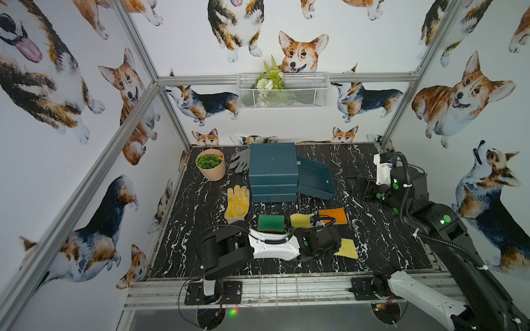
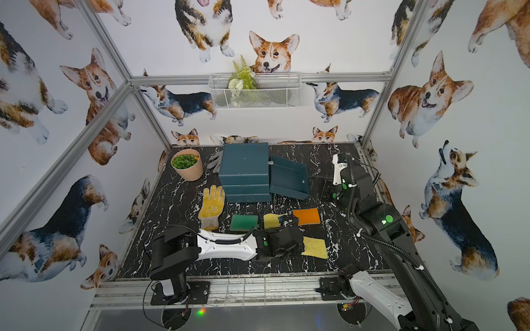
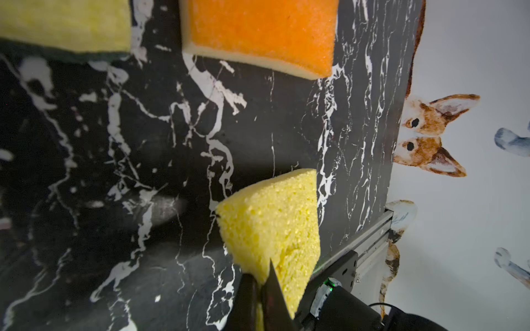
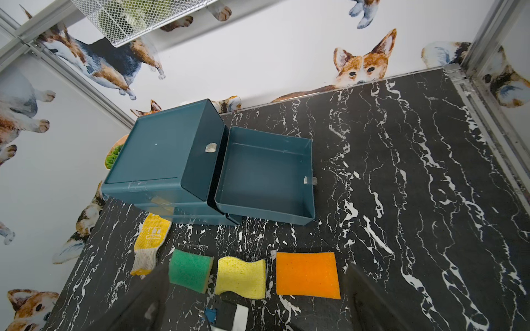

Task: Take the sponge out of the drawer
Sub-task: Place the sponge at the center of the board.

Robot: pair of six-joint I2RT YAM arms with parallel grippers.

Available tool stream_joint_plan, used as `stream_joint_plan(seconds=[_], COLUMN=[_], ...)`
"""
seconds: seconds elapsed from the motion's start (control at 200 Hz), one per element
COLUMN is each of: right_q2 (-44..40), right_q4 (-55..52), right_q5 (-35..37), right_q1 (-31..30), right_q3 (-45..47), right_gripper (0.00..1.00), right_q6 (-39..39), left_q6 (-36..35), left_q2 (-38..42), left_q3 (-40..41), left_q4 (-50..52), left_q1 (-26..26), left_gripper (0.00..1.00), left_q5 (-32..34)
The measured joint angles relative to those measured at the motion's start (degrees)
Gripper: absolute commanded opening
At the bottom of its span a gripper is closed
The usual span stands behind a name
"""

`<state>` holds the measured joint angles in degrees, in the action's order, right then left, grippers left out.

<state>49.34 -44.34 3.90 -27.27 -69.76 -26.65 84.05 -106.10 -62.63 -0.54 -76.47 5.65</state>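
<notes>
My left gripper [image 3: 259,279] is shut on the edge of a thin, porous yellow sponge [image 3: 272,223]. That sponge [image 1: 347,248] sits low over the black marble table near its front, right of the left gripper [image 1: 336,248]. I cannot tell whether it touches the table. The teal drawer [image 1: 315,179] stands pulled out to the right of its teal cabinet [image 1: 272,169]. In the right wrist view the drawer [image 4: 266,172] is empty. My right gripper [image 1: 360,186] hangs open just right of the drawer, holding nothing.
A green sponge [image 1: 270,222], a wavy yellow sponge [image 1: 301,220] and an orange sponge [image 1: 334,215] lie in a row in front of the cabinet. A yellow glove [image 1: 236,203], a grey glove [image 1: 241,162] and a plant pot [image 1: 210,164] are at the left.
</notes>
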Motion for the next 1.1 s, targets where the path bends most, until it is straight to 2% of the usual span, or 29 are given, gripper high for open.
stream_joint_plan(seconds=[0.415, 0.826, 1.101], right_q2=[-0.44, 1.57, 1.95], right_q4=[-0.46, -0.46, -0.46], right_q5=[0.17, 0.52, 0.76], right_q1=[0.0, 0.0, 0.0], right_q3=[0.44, 0.39, 0.42], right_gripper=[0.96, 0.96, 0.96], right_q6=[1.27, 2.78, 3.85], left_q6=[6.08, 6.75, 6.73], left_q2=[-0.04, -0.63, -1.11], left_q3=[3.45, 4.17, 3.28], left_q4=[-1.55, -3.58, -3.67], left_q1=[-0.28, 1.11, 1.81], left_gripper=[0.01, 0.26, 0.38], left_q5=[1.75, 1.68, 0.66])
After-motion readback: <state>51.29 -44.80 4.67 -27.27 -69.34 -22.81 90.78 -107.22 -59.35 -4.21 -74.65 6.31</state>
